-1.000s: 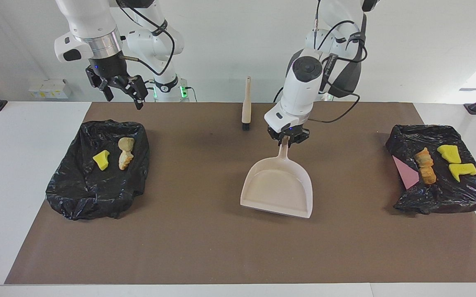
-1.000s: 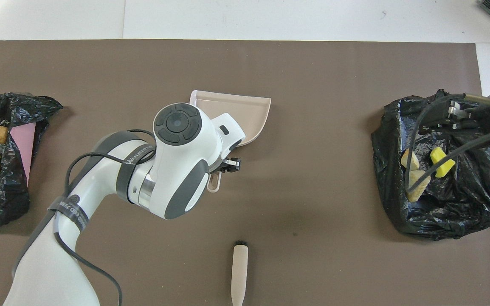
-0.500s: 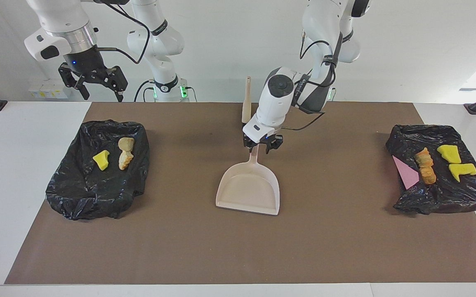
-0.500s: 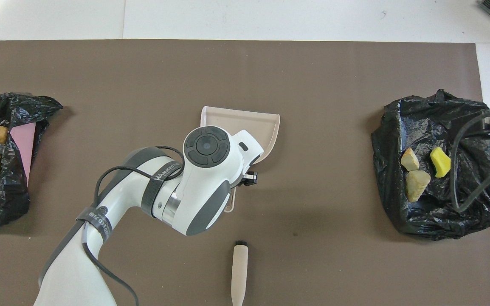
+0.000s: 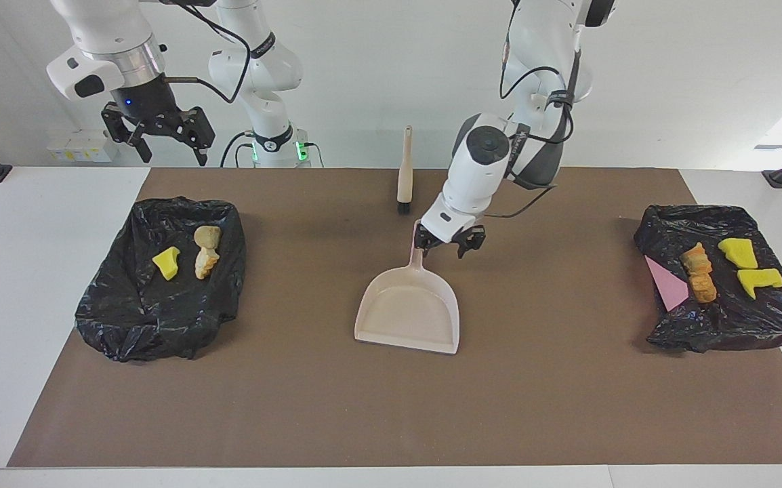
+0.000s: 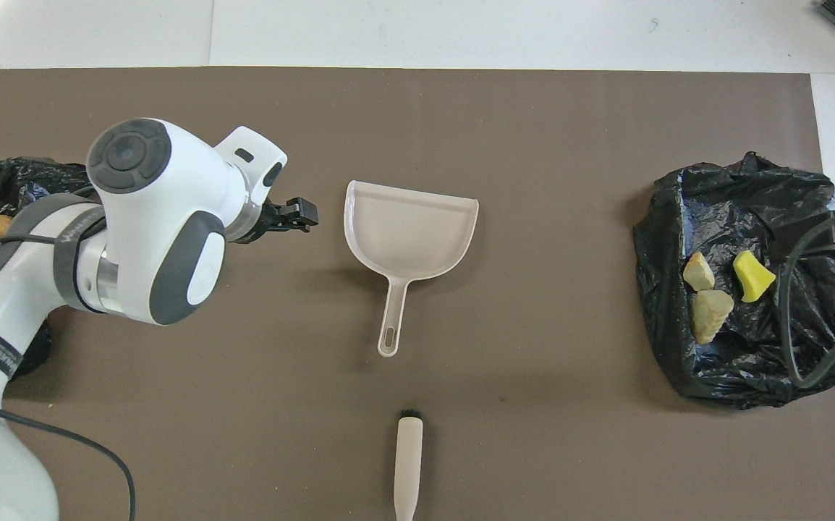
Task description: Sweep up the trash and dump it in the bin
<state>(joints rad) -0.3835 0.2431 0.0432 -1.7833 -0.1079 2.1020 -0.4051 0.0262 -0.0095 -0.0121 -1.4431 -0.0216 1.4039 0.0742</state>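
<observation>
I have just let go of the dustpan [image 5: 408, 308], which lies empty mid-counter, my left hand [image 5: 446, 245] wide open by its handle, right hand [image 5: 160, 134] open and waiting, all trash [image 5: 703, 270] in both bag-lined bins [image 5: 160, 278], so the job looks finished.

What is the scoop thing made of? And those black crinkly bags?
The dustpan looks like smooth beige plastic: one moulded piece with a soft sheen. The black bags seem to be thin plastic film: glossy, creased and crumpled.
</observation>
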